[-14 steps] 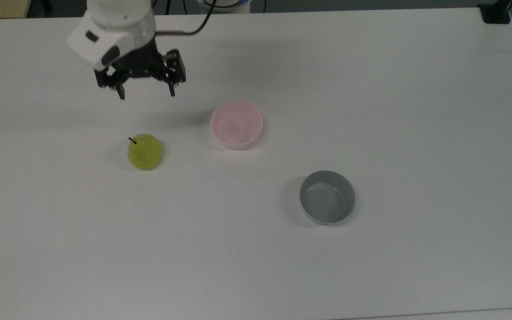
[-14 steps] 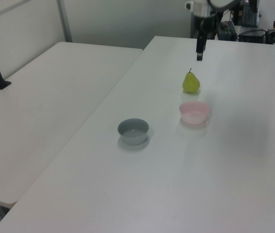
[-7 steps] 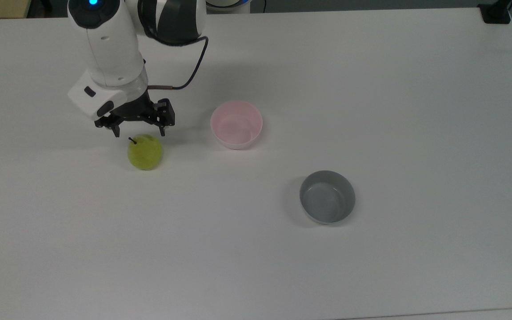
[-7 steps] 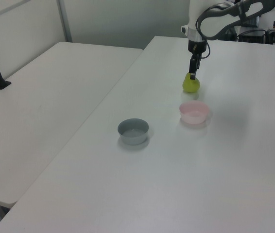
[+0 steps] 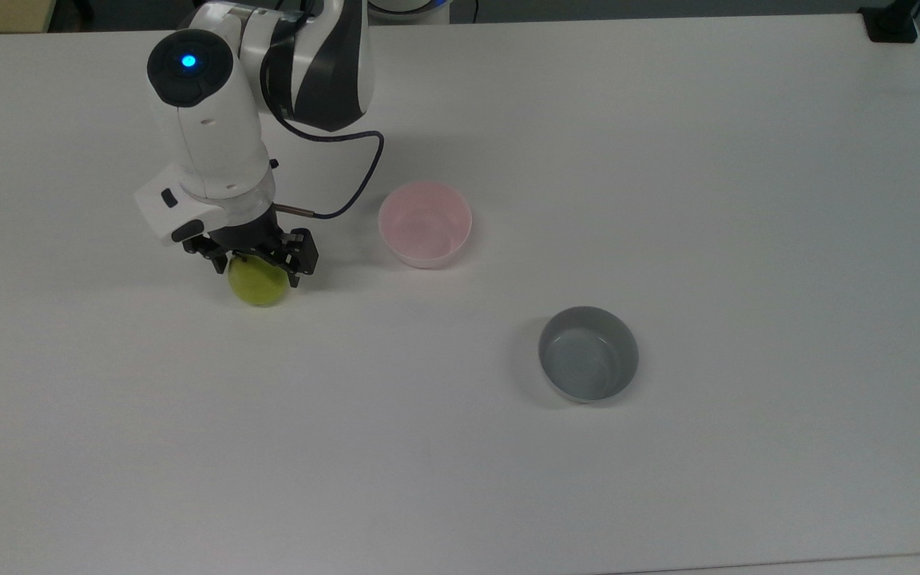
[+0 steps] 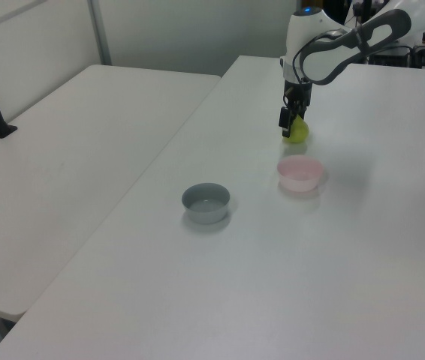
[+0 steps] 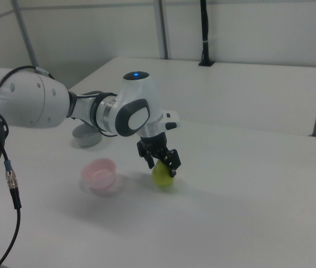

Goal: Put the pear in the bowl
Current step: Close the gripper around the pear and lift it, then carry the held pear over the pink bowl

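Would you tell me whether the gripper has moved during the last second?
Yes: the gripper has come down the top view onto the pear, beside the unmoved pink bowl.

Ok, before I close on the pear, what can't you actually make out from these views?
- Pear top and stem: covered by the gripper in the top view.
- Finger contact with the pear: the gripper body hides it in the top view; too small in the left view.
- Whether the pear rests on the table: the right view shows that it does.
- Pink bowl: nothing hidden.
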Controlling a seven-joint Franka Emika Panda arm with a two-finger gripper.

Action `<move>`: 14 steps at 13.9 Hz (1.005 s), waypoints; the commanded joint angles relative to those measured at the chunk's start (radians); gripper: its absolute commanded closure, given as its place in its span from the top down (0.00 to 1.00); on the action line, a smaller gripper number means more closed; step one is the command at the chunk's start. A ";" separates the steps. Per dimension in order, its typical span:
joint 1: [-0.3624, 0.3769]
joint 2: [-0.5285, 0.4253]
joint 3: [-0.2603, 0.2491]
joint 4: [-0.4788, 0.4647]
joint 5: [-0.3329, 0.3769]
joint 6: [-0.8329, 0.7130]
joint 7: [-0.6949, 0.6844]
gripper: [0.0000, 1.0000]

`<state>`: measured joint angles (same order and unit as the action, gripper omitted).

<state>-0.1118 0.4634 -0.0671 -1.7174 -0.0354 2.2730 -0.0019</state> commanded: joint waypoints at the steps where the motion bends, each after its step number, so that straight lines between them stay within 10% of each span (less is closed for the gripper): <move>1: 0.012 0.004 -0.007 -0.010 -0.001 0.026 0.028 0.82; 3: 0.012 0.004 -0.007 -0.008 -0.003 0.023 0.026 0.58; 14: 0.085 -0.238 0.004 0.136 0.063 -0.377 0.033 0.60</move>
<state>-0.1022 0.3076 -0.0583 -1.5668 0.0058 1.9818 0.0132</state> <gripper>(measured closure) 0.260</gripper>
